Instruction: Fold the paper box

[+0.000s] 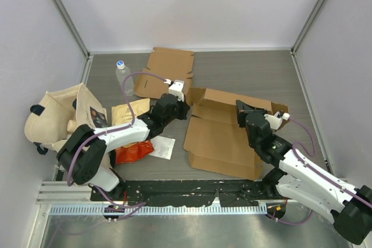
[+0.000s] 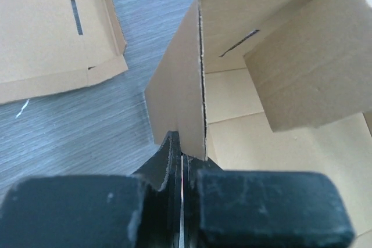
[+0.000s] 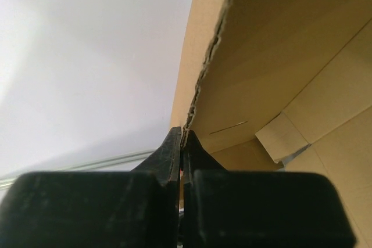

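– Black fingers (image 2: pixel 168 161) fill the bottom of the left wrist view. The left pincer (image 2: pixel 185 152) is pressed fully together on the upper edge of an upright cardboard wall (image 2: pixel 174 91). And the other one?

– Much the same. The right pincer (image 3: pixel 182 140) is clamped tight on the ragged edge of another wall, which rises straight up from its tips. The inside of the paper box (image 1: pixel 224 137) opens to the right of them.

– Where does the box lie, then?

– Between the two pincers on the table (image 1: pixel 256 74), half-formed. Its floor is flat, some walls are raised, and the panel nearest the arm bases is lying down.

– Which step is this?

– I'd judge the walls are being stood up and held. A slot (image 2: pixel 238 42) shows in the wall just beyond the left pincer. The next move probably calls for one pincer to steady its wall while the other lets go and tucks a flap in.

– Anything you can't make out?

– Seen from above, the arms cover both pinch points. Left of the right pincer there is only blank enclosure wall. A small tab (image 3: pixel 279 137) sits beyond its tips, but I cannot tell whether it is locked. A flat cardboard sheet (image 2: pixel 52 33) lies beyond and left of the left pincer, cut off by the frame.
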Robot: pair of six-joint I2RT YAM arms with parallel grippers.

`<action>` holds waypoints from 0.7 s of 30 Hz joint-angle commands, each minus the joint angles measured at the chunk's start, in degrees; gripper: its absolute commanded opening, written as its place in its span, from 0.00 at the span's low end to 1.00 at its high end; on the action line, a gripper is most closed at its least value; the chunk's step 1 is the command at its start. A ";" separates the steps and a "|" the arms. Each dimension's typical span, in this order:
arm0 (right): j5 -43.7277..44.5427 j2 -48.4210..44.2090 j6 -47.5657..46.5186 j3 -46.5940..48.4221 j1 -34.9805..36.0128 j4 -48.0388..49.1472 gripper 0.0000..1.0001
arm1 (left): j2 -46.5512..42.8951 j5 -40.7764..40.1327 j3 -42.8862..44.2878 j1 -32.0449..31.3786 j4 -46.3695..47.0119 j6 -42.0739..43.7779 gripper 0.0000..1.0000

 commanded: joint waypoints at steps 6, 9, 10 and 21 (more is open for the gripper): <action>3.49 2.64 -3.42 2.85 -0.01 -2.48 0.01 | -6.36 14.63 1.61 -0.07 0.46 -4.94 0.00; 4.02 3.87 -4.04 3.65 -0.01 -2.93 0.01 | -7.15 17.71 2.58 -0.07 1.33 -7.31 0.00; 4.02 4.22 -4.13 3.65 -0.01 -2.75 0.01 | -6.72 18.59 3.45 -0.15 1.33 -8.02 0.00; 4.82 1.59 -5.62 1.45 -0.01 -4.15 0.01 | -1.54 25.36 -2.43 -0.86 16.19 -13.39 0.00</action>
